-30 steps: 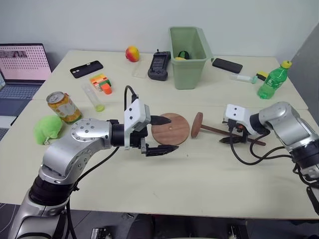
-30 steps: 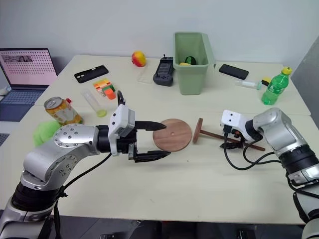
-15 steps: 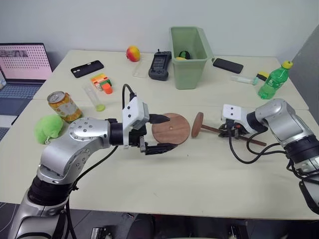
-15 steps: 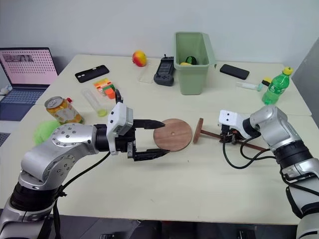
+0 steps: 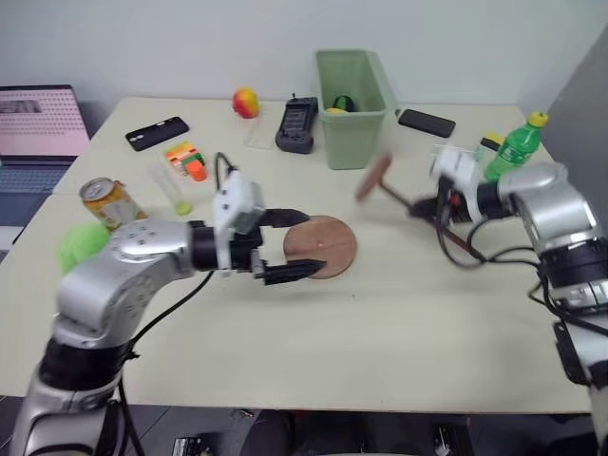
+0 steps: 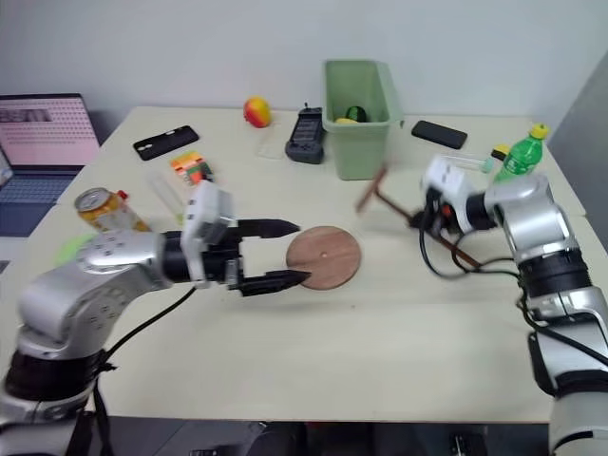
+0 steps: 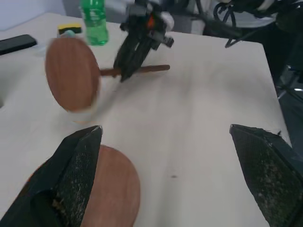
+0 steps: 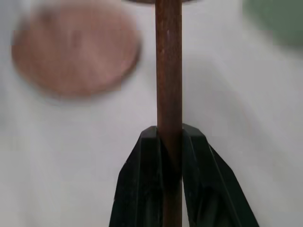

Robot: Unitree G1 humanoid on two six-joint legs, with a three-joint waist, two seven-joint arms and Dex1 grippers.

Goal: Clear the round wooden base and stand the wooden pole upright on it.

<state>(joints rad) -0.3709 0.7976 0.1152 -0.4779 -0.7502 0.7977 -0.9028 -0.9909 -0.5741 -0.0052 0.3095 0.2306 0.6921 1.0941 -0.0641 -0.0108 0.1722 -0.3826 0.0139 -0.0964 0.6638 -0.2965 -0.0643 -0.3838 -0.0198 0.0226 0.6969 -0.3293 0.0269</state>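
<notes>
The desk (image 5: 399, 323) was pale and carried most of the items noted. The round wooden base (image 5: 320, 247) is taken as the landmark; it lay flat near the middle of the desk with nothing on it.

Beyond the base, toward the wall, stood a green bin (image 5: 354, 95) holding small yellow and green items. At the desk's far corner on the robot's left was an open laptop (image 5: 38, 123).

The left gripper (image 5: 293, 246) hovered just beside the base on the robot's left, its two black fingers (image 7: 71, 175) wide apart, one over the base's near edge and one over its far edge. Nothing was between them.

The right gripper (image 5: 432, 204) was on the far right side of the base, well apart from it and raised off the desk. Its fingers (image 8: 142, 189) were clamped on the shaft of the wooden pole (image 5: 394, 195). The pole was held tilted in the air, not upright, with its disc end higher and pointing toward the bin.

Further right of the base stood a green bottle (image 5: 513, 147), with a black phone (image 5: 427, 123) beyond it. Left of the base lay a drinks can (image 5: 106, 201) and a green fuzzy ball (image 5: 76, 247). Beyond those were an orange block (image 5: 187, 158), a second black phone (image 5: 158, 133), a black handset (image 5: 296, 124) and a red-yellow fruit (image 5: 246, 102).
</notes>
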